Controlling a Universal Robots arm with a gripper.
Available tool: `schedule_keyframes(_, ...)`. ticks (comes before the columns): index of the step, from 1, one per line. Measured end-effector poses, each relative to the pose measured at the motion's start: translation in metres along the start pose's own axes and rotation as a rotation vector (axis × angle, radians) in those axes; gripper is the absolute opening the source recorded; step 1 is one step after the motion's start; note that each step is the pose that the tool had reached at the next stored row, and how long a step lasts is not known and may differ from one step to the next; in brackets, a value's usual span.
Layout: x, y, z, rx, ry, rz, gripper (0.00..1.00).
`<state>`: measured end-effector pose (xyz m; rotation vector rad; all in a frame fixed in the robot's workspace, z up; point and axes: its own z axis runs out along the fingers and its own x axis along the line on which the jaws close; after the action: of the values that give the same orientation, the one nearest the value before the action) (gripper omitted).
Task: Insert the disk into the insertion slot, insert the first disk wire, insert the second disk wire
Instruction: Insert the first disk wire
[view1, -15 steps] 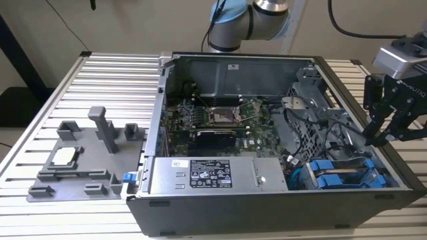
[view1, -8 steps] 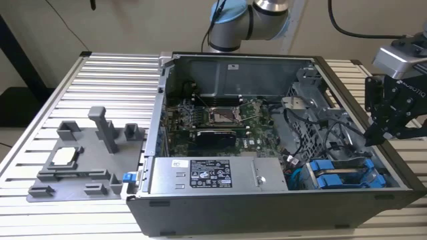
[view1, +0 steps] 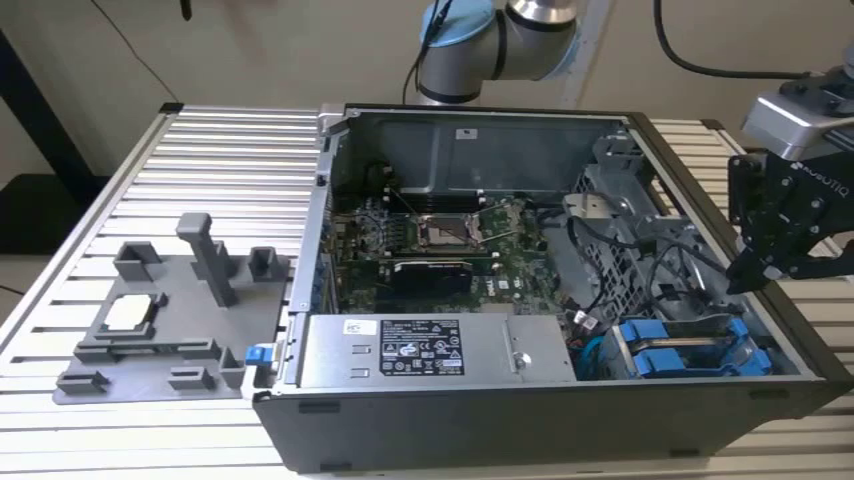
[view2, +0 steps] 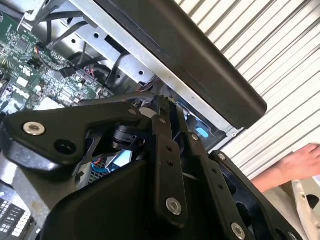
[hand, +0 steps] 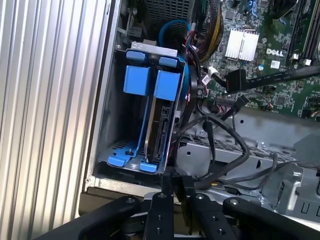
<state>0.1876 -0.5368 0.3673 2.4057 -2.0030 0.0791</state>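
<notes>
Exterior view: open computer case (view1: 441, 420) lies on a slatted metal table (view1: 227, 160). A grey plastic fixture (view1: 174, 320) sits on the table at the exterior view's left, apart from the case. Motherboard (view1: 427, 240) is in the middle of the case, and the labelled power supply (view1: 414, 350) is along the near wall. 2 blue carrier fronts (view1: 674, 348) sit side by side in the case corner at the exterior view's right; cannot tell from here which one holds the disk. The black gripper (view1: 742, 283) hangs over the case's wall on that side, near the carriers and holding a black cable, with its fingers drawn to a point.

Second wrist view: gripper (view2: 165, 107) linkages are in the foreground, fingers nearly together with a black cable between them. The black case edge (view2: 200, 60) runs diagonally behind. A person's hand (view2: 295, 165) rests on the table (view2: 280, 45) outside the case.

First wrist view: the disk (hand: 159, 125) stands on edge in the drive cage (hand: 107, 130), seated in its blue carrier, just beside the other blue carrier (hand: 137, 80). Loose black cables (hand: 225, 140) lie next to the cage, not plugged into the disk as far as shows. Gripper (hand: 176, 187) fingers are closed on a black cable, near the cage's open end.
</notes>
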Motion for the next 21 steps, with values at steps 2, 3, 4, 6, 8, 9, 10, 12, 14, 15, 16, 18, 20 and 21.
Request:
schedule_keyframes(2,0.0013,0.0024,-0.0001,-0.0001,0.0001,0.001,0.19)
schedule_keyframes(3,0.0018,0.0036,-0.0001,-0.0001,0.0001,0.002,0.19)
schedule_keyframes(4,0.0023,0.0047,0.0000,-0.0001,-0.0001,0.002,0.19)
schedule_keyframes(6,0.0037,0.0067,0.0000,-0.0002,-0.0001,0.004,0.19)
schedule_keyframes(8,0.0049,0.0085,0.0000,-0.0002,-0.0001,0.005,0.19)
schedule_keyframes(9,0.0054,0.0094,0.0000,-0.0002,0.0000,0.006,0.19)
schedule_keyframes(10,0.0060,0.0102,0.0000,-0.0003,-0.0001,0.007,0.19)
schedule_keyframes(12,0.0073,0.0123,0.0000,-0.0004,0.0000,0.009,0.19)
schedule_keyframes(14,0.0084,0.0152,0.0000,-0.0004,0.0001,0.010,0.19)
schedule_keyframes(15,0.0086,0.0171,0.0000,-0.0004,0.0000,0.011,0.19)
schedule_keyframes(16,0.0085,0.0193,0.0001,-0.0005,-0.0001,0.011,0.19)
schedule_keyframes(18,0.0081,0.0244,0.0002,-0.0005,-0.0002,0.012,0.19)
schedule_keyframes(20,0.0075,0.0299,0.0001,-0.0005,0.0001,0.013,0.19)
schedule_keyframes(21,0.0072,0.0326,0.0003,-0.0005,0.0002,0.014,0.19)
